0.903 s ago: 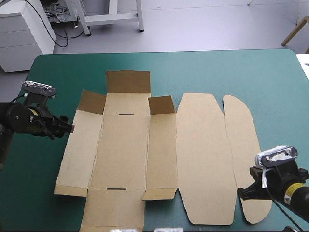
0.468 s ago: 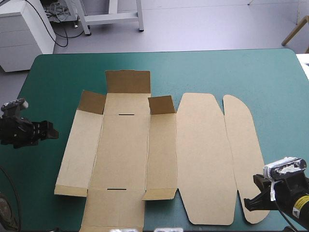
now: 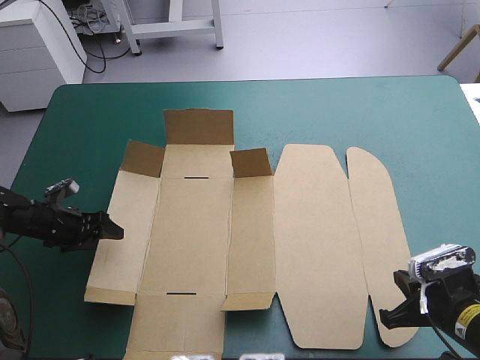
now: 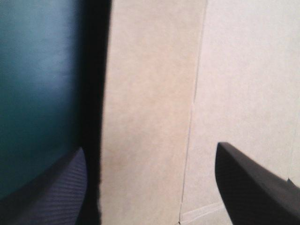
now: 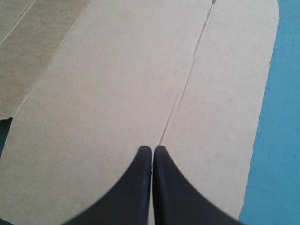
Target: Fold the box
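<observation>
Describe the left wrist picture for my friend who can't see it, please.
The left gripper is open, its black fingers straddling the edge of the flat brown box. The teal-green cover shows beside that edge.

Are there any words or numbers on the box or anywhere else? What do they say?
No text can be read.
The brown box: plain board, no print in any view.
The teal-green table cover: no writing.
A small yellow sticker on the right arm: too small to read.

High overview, wrist close-ups sharing box
</observation>
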